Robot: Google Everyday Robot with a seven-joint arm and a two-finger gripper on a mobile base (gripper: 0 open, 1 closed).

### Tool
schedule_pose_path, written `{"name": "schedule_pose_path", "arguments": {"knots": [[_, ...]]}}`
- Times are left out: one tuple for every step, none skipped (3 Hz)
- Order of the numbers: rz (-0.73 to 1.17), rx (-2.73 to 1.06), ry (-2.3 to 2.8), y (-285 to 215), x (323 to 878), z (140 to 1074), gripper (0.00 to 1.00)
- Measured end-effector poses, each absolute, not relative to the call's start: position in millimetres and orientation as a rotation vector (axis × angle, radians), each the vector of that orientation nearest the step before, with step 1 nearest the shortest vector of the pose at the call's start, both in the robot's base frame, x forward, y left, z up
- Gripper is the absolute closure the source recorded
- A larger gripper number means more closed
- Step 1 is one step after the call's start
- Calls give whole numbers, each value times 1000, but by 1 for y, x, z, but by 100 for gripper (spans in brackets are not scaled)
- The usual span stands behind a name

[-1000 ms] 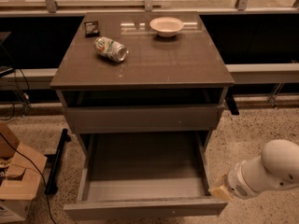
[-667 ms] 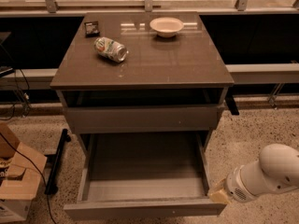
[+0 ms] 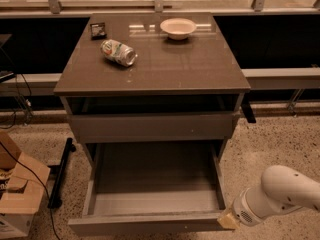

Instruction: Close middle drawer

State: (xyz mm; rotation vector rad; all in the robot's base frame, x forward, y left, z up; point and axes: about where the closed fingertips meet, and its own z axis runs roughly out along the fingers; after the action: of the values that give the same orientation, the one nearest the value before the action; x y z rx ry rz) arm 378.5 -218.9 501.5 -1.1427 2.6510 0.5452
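Speckled flooring surrounds a grey cabinet whose top carries a dented can and a white bowl. Below, the middle drawer stands pulled far out, its low front panel facing the room. The robot's gripper sits at the right end of that panel, apparently touching it; whether it is open or closed cannot be told from here. The closing push looks about to begin. The next move calls for a steady, straight shove toward the cabinet, kept square so the drawer does not skew on its runners.
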Motion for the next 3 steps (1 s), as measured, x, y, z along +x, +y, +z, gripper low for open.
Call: {"name": "schedule_pose_path", "arguments": {"knots": [[575, -1113, 2697, -221, 373, 473, 100], [611, -1084, 2703, -223, 376, 447, 100], [633, -1076, 2679, -223, 390, 428, 100]]}}
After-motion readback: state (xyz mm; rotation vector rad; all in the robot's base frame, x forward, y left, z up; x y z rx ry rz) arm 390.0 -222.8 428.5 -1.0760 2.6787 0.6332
